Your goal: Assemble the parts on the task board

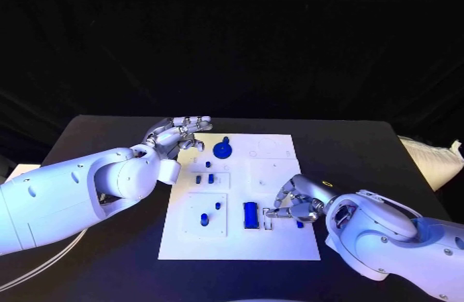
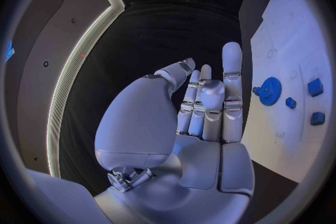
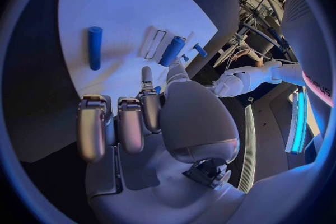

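Bench [image 1: 116, 262]: black, matt. Task board [image 1: 242, 245]: white, smooth, matt. Blue parts [image 1: 251, 215]: smooth, plastic-looking. Left hand [image 1: 182, 133] and right hand [image 1: 295, 205]: silver, glossy, metallic finish.

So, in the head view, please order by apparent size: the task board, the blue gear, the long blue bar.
1. task board
2. long blue bar
3. blue gear

The bar and gear look close in size, so their order is unsure.
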Controlling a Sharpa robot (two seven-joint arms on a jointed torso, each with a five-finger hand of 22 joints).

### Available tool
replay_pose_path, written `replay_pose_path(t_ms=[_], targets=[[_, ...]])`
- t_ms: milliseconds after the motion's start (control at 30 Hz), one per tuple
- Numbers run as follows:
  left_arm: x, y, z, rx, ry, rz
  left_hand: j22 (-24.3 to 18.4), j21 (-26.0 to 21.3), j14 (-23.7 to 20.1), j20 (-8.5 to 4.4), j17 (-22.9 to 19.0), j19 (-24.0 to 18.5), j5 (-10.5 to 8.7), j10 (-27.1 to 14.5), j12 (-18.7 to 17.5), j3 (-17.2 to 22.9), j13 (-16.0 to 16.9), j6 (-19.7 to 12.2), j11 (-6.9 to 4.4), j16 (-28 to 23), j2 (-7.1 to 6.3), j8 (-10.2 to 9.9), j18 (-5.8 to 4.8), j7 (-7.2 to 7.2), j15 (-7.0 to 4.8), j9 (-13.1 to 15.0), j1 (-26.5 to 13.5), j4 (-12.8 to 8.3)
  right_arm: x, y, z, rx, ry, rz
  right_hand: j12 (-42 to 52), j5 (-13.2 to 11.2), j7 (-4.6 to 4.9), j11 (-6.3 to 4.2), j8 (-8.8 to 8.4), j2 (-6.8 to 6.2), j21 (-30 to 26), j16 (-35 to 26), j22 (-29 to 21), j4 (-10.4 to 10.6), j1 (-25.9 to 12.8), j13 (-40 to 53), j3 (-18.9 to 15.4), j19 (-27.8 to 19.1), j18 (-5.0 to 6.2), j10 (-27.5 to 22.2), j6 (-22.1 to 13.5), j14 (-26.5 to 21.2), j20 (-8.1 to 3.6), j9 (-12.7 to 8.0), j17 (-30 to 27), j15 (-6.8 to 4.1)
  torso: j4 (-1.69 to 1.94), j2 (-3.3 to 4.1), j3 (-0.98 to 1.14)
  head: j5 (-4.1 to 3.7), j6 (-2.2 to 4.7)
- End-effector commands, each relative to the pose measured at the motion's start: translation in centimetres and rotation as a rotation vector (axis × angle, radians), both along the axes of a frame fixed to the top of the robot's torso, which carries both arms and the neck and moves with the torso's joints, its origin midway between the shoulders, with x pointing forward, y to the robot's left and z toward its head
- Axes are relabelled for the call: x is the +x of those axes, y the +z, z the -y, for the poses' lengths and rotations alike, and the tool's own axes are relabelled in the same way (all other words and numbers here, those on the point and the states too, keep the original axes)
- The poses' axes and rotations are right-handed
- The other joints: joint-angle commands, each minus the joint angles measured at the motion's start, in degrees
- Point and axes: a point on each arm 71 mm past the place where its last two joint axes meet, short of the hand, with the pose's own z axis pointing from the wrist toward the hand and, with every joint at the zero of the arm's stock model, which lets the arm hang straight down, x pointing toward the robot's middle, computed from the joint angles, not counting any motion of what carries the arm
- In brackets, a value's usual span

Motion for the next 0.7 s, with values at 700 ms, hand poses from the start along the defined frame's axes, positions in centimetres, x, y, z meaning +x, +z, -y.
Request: replay_pose_path(t_ms=[700], targets=[[-0.2,0.2,0.5,-0.006,-0.032,0.013,-0.1,-0.3,-0.3,0.26,-0.1,-0.3,-0.26,-0.5,0.2,-0.3,-0.1,-0.4,0.0,0.0,0.18,0.2,0.99,0.04,0.14,0.0,-0.3,-0.1,-0.4,-0.8,5.9,-0.148,-0.083,-0.006,-1.8,6.1,0.0,0.48,-1.54,1.51,-0.6,-0.3,5.3,-0.2,1.2,-3.0,0.8,1.8,-0.75,0.3,1.1,4.8,0.75,-1.9,9.2,0.48,-0.04,-0.12,-0.06,-2.11,0.2]])
